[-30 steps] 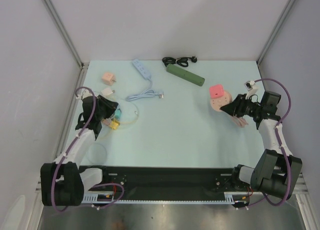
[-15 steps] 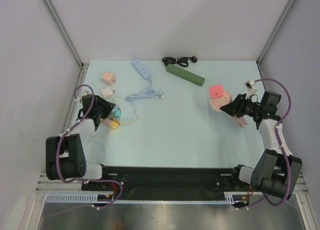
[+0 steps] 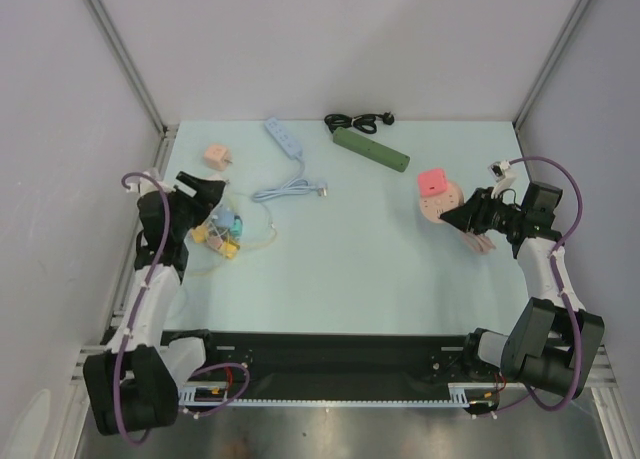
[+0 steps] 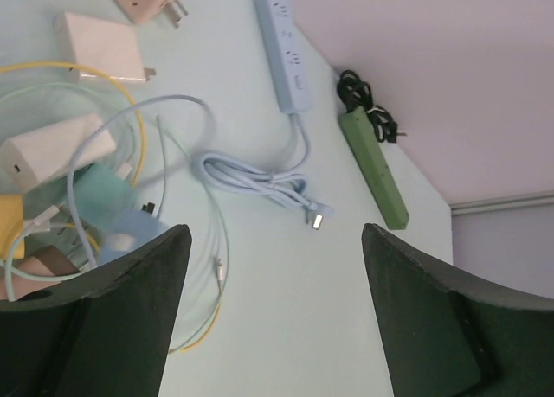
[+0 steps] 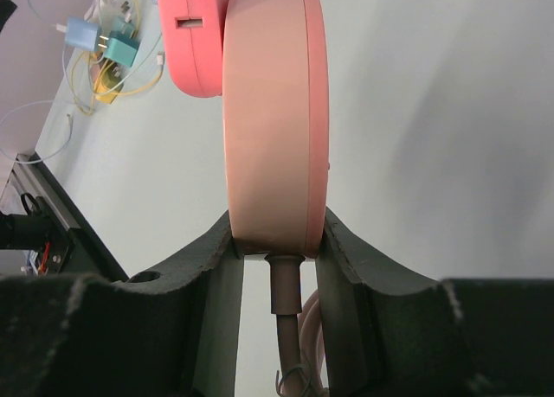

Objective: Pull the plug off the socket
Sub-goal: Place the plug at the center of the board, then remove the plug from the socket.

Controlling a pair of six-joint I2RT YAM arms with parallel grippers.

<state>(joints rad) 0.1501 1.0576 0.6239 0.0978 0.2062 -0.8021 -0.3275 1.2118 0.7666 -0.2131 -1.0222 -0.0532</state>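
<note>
**Figure.** Nearest us, the right fingers [image 5: 212,276] clamp the round pink socket [image 5: 273,112], held on edge, by its 2 flat faces. The red plug [image 5: 192,34] is seated in the socket's left face, clear of the surface [image 5: 415,155]. Farther off, the left fingers [image 4: 130,310] stand wide open and empty above loose cables [image 4: 260,182]. We judge they should cross over, grip the plug squarely and pull straight along its pins.

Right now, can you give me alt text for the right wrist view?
The right fingers clamp a round pink socket edge-on, its cord running down between them. A brighter pink plug sits flush on its left face, at the top. Behind, upper left, lie chargers in tangled yellow cables.
</note>
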